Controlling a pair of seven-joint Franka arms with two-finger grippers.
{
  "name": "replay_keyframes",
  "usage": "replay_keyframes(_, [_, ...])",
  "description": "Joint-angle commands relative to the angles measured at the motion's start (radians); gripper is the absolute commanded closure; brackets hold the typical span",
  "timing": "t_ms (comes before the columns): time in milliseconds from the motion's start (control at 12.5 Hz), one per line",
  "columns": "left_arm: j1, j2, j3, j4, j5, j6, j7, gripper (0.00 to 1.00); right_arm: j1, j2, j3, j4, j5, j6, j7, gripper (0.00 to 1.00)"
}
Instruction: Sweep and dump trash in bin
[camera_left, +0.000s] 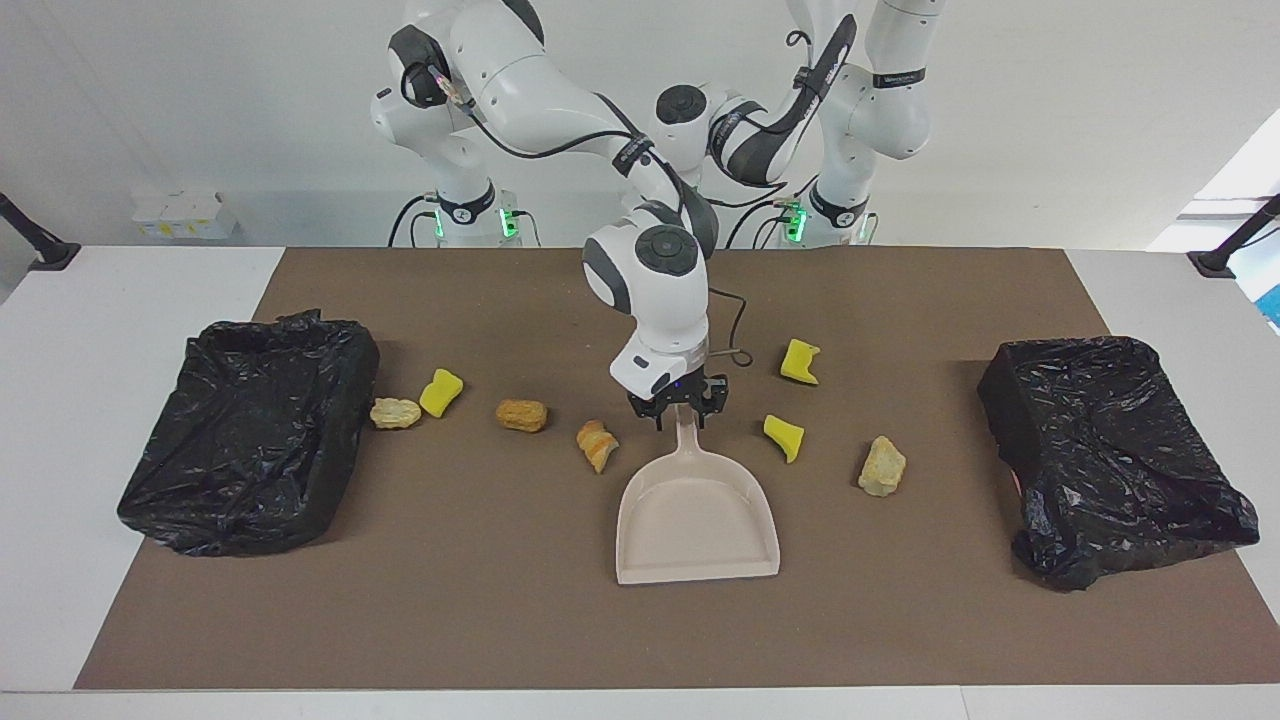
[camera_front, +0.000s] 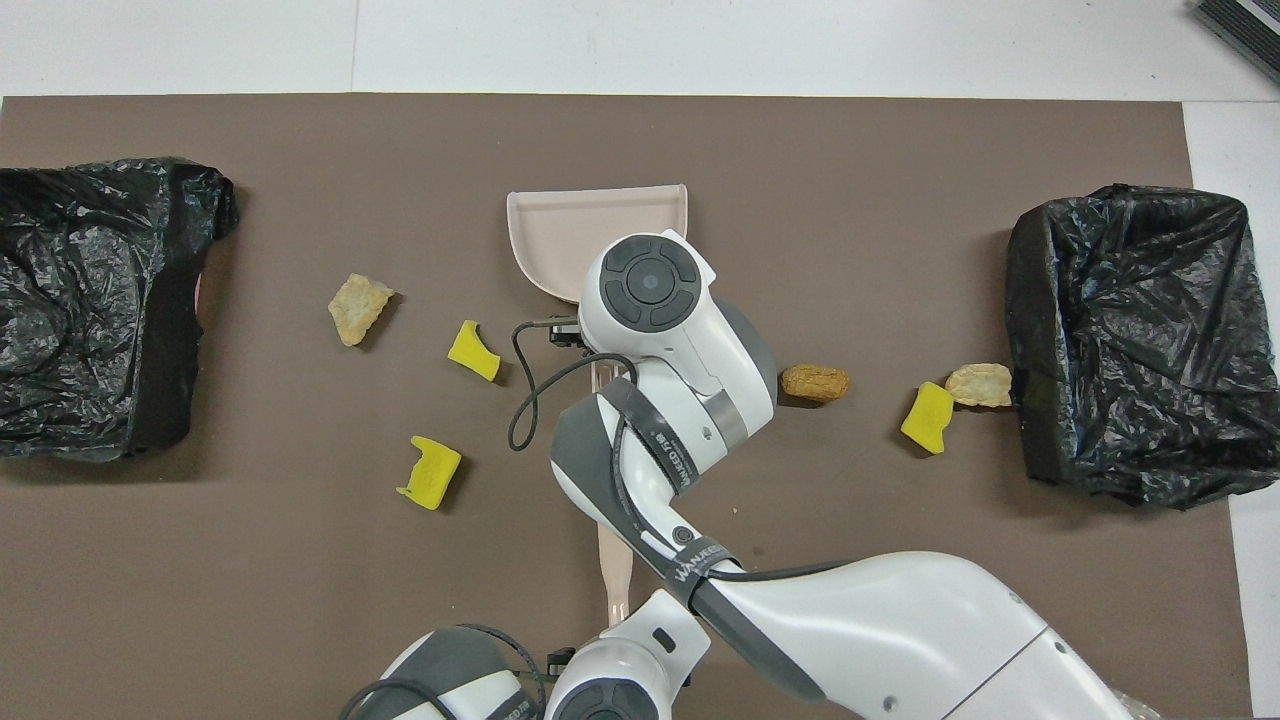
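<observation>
Several trash pieces lie scattered on the brown mat: yellow sponge scraps (camera_left: 440, 392) (camera_left: 799, 361) (camera_left: 784, 437) and tan or orange lumps (camera_left: 395, 413) (camera_left: 522, 415) (camera_left: 597, 445) (camera_left: 881, 466). The beige dustpan (camera_left: 697, 520) lies flat in the middle with its handle toward the robots. My right gripper (camera_left: 681, 410) is closing on the top of that handle. A long beige handle (camera_front: 613, 570) runs on toward the robots, and my left gripper (camera_front: 560, 655) sits at its near end, mostly hidden under the arms.
Two bins lined with black bags stand on the mat, one (camera_left: 250, 430) at the right arm's end and one (camera_left: 1110, 450) at the left arm's end. A tan lump (camera_front: 979, 385) touches the first bin's wall.
</observation>
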Motion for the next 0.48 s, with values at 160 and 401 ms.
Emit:
replay_keyframes(160, [-0.035, -0.042, 0.018, -0.037, -0.022, 0.003, 0.001, 0.77, -0.003, -0.04, 0.01, -0.049, -0.003, -0.006, -0.002, 0.54])
replay_keyframes(401, [-0.021, -0.036, 0.024, -0.014, -0.018, -0.006, 0.0, 1.0, -0.003, -0.051, 0.01, -0.071, -0.003, -0.006, -0.003, 0.54])
